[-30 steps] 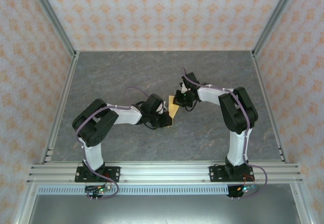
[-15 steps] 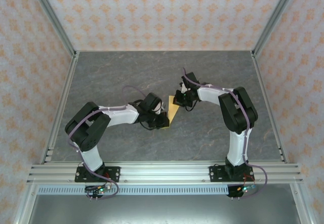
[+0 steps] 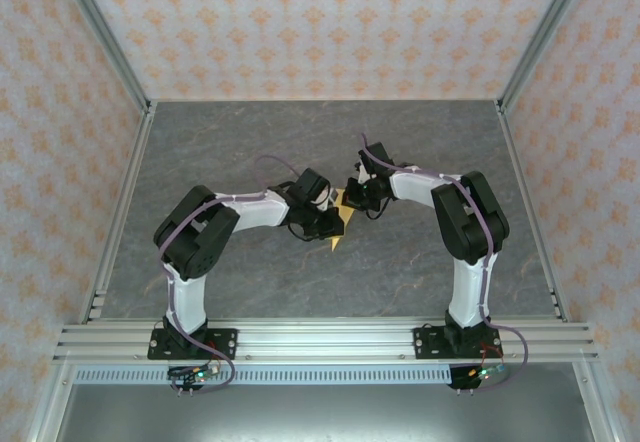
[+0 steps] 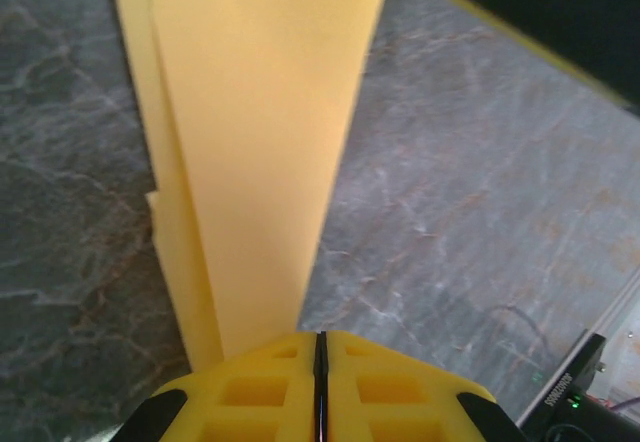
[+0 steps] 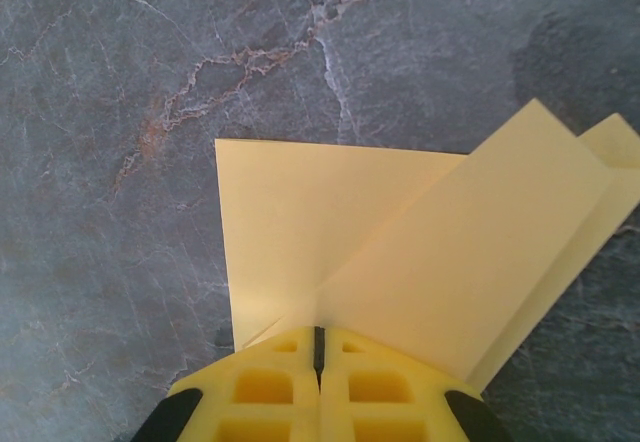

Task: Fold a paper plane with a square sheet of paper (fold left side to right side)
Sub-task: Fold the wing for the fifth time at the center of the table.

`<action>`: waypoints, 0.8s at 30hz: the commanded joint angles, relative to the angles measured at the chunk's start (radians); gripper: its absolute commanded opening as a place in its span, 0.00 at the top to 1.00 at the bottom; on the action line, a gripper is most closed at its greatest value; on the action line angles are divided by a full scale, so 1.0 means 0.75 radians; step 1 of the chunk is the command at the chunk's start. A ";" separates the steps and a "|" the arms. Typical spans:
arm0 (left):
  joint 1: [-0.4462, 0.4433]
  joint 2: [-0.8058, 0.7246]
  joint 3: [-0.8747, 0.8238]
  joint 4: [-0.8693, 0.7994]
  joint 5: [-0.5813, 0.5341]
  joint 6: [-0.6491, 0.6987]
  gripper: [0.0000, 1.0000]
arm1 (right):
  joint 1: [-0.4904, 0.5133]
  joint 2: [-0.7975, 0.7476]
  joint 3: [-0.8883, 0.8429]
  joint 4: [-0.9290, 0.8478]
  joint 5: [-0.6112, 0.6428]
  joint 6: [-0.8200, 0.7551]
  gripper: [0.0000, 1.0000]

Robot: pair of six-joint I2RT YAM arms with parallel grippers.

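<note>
The yellow sheet of paper (image 3: pixel 340 230), folded into a narrow creased shape, lies on the grey tabletop between both arms. In the left wrist view a long tapering flap (image 4: pixel 260 162) runs away from my left gripper (image 4: pixel 320 337), with a second layer showing along its left side. That gripper (image 3: pixel 326 218) is shut, its tips over the paper's narrow end. In the right wrist view the paper (image 5: pixel 400 252) shows a flat triangle and an overlapping diagonal flap. My right gripper (image 5: pixel 318 332) is shut, tips on the crease where they meet; from above it (image 3: pixel 358 198) sits at the paper's far right edge.
The grey marbled table (image 3: pixel 250 142) is ringed by aluminium rails (image 3: pixel 130 192) and patterned walls. The two arms' wrists stand very close together over the paper, with bare table to the left, right and back.
My left arm has swung up and to the right, bringing its gripper over the paper so less yellow shows from above. The right arm has stayed put.
</note>
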 commanded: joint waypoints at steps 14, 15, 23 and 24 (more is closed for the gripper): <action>-0.042 -0.086 -0.166 -0.155 -0.025 0.108 0.92 | 0.005 0.074 -0.010 -0.137 0.177 -0.034 0.99; -0.045 -0.096 -0.177 -0.162 -0.024 0.112 0.92 | 0.003 0.073 -0.009 -0.136 0.177 -0.034 0.99; -0.085 -0.166 -0.274 -0.156 0.007 0.117 0.92 | 0.003 0.067 0.007 -0.142 0.171 -0.042 0.99; -0.086 -0.182 -0.292 -0.158 0.004 0.116 0.92 | 0.003 0.062 0.010 -0.138 0.168 -0.042 0.99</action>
